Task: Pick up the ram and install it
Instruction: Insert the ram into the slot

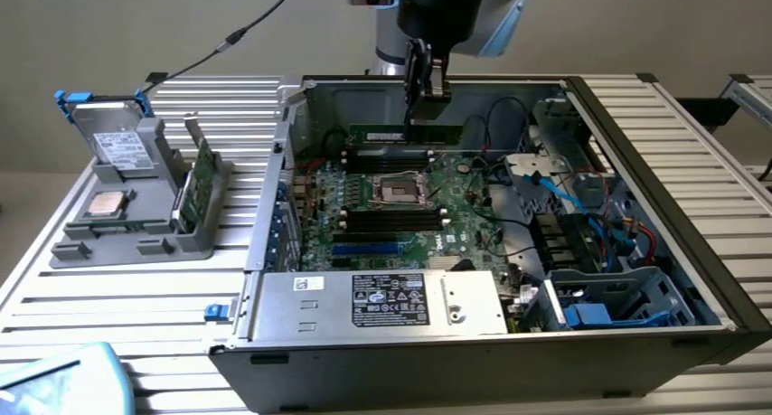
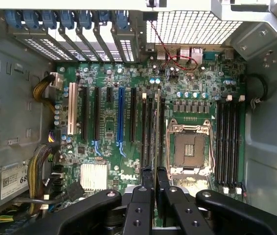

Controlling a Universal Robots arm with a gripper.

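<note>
My gripper (image 1: 425, 113) hangs inside the open computer case (image 1: 675, 189), shut on the ram (image 1: 404, 133). The ram is a long green stick held level above the far part of the motherboard (image 1: 399, 225). In the wrist view the ram (image 2: 157, 127) shows edge-on as a thin strip running out from between the black fingers (image 2: 141, 196). It lies over the black memory slots (image 2: 148, 132) beside the empty processor socket (image 2: 190, 147). Whether the ram touches a slot I cannot tell. More black slots (image 2: 226, 137) lie on the socket's other side.
On the exterior view's left, a grey holder (image 1: 133, 234) carries a silver processor chip (image 1: 108, 202), an upright green card (image 1: 199, 184) and a drive (image 1: 121, 148). The power supply (image 1: 386, 302), cables (image 1: 579, 207) and case walls hem in the motherboard.
</note>
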